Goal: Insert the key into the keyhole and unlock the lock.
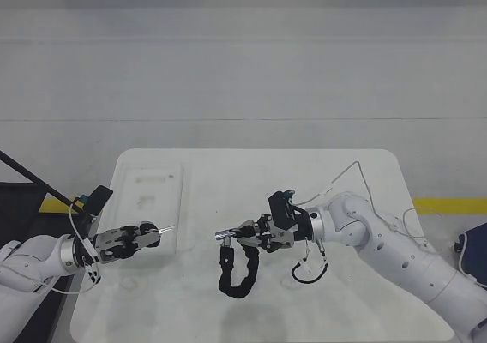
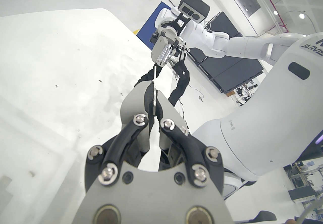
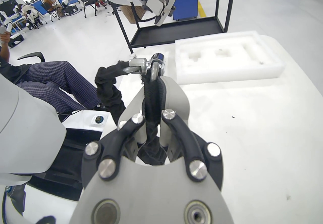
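My left gripper (image 1: 147, 233) (image 2: 153, 95) is shut on a thin metal key (image 2: 154, 74) (image 1: 165, 229), whose blade points toward the lock. The lock is a chain lock with a black fabric sleeve (image 1: 237, 279) (image 3: 107, 87) and a shiny metal cylinder (image 1: 225, 234) (image 2: 162, 56) (image 3: 157, 64). My right gripper (image 1: 259, 237) (image 3: 153, 83) is shut on the sleeved chain just behind the cylinder and holds it above the table. In the left wrist view the keyhole face looks toward the key, with a gap between them. The sleeved chain hangs down in a loop.
A white foam tray (image 1: 147, 193) (image 3: 227, 60) with cut-out pockets lies on the white table (image 1: 346, 184) behind my left gripper. A thin black cable (image 1: 308, 273) hangs in a loop from my right wrist. A black shelf rack (image 3: 191, 25) stands beyond the table's edge.
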You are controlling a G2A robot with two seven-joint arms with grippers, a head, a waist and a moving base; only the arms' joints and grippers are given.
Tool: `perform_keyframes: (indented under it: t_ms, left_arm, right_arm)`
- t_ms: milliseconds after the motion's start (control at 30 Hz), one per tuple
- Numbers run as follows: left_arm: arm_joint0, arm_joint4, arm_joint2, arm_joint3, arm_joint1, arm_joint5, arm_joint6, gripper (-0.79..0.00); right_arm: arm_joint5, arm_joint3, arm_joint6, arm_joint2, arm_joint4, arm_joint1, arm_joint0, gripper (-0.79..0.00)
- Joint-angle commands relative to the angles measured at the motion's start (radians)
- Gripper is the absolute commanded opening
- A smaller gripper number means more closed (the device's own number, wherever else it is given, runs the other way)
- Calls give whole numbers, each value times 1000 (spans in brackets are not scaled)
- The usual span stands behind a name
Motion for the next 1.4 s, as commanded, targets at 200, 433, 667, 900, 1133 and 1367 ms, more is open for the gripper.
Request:
perform_keyframes:
  t_ms: [200, 433, 667, 900, 1133, 1367]
  left_arm:
    - [0, 0, 0, 0, 0, 0, 0, -785]
    - [0, 0, 0, 0, 0, 0, 0, -785]
    - [0, 0, 0, 0, 0, 0, 0, -785]
    - [0, 0, 0, 0, 0, 0, 0, -785]
    - [0, 0, 0, 0, 0, 0, 0, -785]
    - [0, 0, 0, 0, 0, 0, 0, -785]
  right_arm:
    - [0, 0, -1, 0, 0, 0, 0, -785]
    - [0, 0, -1, 0, 0, 0, 0, -785]
    - [0, -17, -8, 15, -2, 1, -22, -785]
    - [0, -64, -111, 19, 16, 29, -60, -785]
    - [0, -69, -223, -29, -2, 73, -58, -785]
    - [0, -83, -344, -110, -31, 108, -21, -785]
